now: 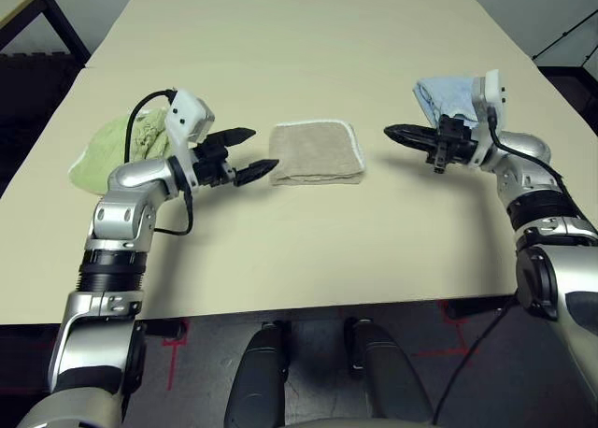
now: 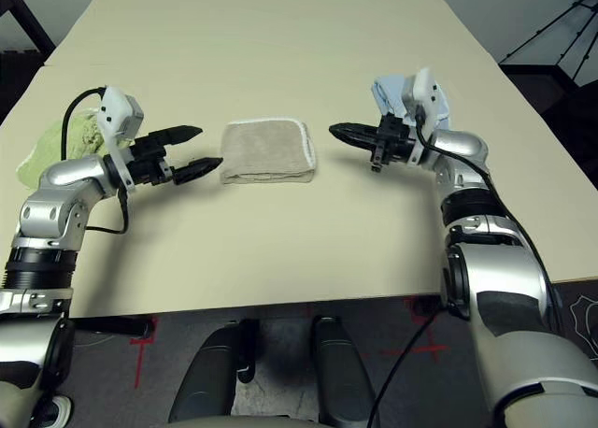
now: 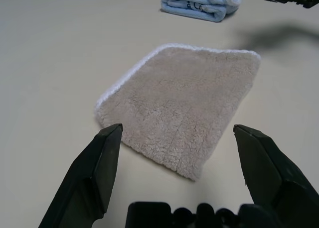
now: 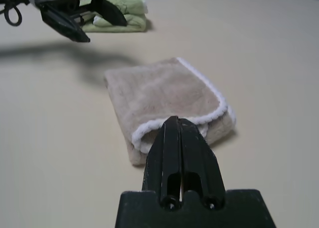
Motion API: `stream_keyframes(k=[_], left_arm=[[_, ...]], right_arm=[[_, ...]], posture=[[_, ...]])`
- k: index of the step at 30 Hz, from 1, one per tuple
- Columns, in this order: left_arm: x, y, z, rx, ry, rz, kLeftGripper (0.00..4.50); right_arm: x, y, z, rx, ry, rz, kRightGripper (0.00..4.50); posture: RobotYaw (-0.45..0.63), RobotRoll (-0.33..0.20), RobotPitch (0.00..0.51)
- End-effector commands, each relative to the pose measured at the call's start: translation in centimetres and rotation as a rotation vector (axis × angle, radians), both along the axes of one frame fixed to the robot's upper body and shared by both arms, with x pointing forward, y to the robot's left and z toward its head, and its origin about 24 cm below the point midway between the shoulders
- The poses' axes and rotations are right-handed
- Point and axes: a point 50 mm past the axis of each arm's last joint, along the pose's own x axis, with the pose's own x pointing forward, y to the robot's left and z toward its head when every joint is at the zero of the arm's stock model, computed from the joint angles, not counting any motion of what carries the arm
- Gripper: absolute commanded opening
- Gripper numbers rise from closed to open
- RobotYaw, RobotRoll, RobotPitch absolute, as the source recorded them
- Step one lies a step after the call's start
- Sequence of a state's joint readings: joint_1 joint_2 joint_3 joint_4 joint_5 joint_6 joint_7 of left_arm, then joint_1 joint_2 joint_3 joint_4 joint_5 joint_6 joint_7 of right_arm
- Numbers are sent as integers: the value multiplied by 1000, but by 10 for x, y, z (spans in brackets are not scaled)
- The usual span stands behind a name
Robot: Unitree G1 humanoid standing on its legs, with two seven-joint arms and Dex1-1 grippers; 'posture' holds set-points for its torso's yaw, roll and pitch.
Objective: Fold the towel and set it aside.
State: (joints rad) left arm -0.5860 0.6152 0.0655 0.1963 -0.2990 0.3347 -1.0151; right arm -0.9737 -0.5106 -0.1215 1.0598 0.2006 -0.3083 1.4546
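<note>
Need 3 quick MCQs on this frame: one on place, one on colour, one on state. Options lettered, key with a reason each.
1. Where does the towel lie?
A) between the two grippers
B) on the green cloth
C) at the table's near edge

2. What colour is the cloth behind the right gripper?
A) red
B) light blue
C) black

3. How is the left gripper?
A) shut on the towel
B) open, holding nothing
C) shut on the green cloth

Key: A, the folded towel sits mid-table with one gripper on each side; B, light blue folds show beside that arm; B, its fingers stand spread, clear of the towel.
</note>
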Motion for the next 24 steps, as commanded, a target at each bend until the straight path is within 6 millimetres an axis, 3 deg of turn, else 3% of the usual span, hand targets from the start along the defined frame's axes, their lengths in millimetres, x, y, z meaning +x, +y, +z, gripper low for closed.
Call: stream_keyframes(k=[1,5,10,21,24], left_arm=[[-4,-1,-4,27,13,-13,4500],[-5,0,-7,36,30,-14,4500],[-6,2,-9,52,43,-20,4500],[-10,5,-10,-4,51,-22,4500],[-10,10,-16,60,76,1,4500]], right_arm=[[-4,-2,-7,-96,-10,28,1074],[-8,-6,-10,-178,-36,51,2521],[-9,-12,-12,-155,-23,26,4365],[-12,-19,-14,-117,-19,-13,4442],[-13,-20,-15,-103,-12,-21,4442]], posture=[[35,0,160],[36,0,157],[29,0,154],[23,0,144],[19,0,142]])
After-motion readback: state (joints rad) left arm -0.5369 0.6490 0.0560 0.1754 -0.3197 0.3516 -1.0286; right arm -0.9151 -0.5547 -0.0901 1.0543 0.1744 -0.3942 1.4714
